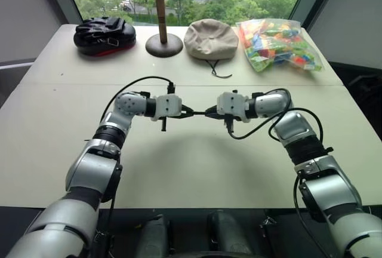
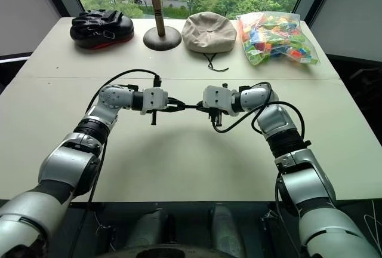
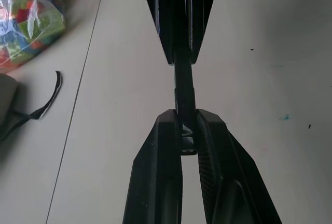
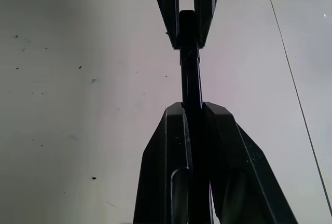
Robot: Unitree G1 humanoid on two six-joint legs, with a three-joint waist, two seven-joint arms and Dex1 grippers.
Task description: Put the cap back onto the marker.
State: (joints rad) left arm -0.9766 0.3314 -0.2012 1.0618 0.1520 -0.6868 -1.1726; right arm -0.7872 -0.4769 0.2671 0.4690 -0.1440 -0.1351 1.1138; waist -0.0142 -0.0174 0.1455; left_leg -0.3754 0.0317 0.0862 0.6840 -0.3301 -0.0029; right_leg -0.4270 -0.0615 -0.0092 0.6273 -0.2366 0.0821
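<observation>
Above the middle of the table my two grippers meet tip to tip. My right gripper (image 1: 210, 113) is shut on the marker (image 4: 191, 86), a thin dark rod that runs along between its fingers. Facing it, my left gripper (image 1: 188, 113) is shut on the small black cap (image 3: 186, 137). The cap (image 4: 188, 24) lies in line with the marker and meets its end. How far it sits over the tip is hidden by the fingers. Both are held clear of the table.
Along the table's far edge (image 1: 179, 26) stand a black padded bag (image 1: 104, 34), a wooden hat stand (image 1: 162, 38), a beige cloth hat (image 1: 210, 38) with a dark cord, and a clear bag of coloured bricks (image 1: 277, 44). A seam crosses the tabletop (image 1: 71, 83).
</observation>
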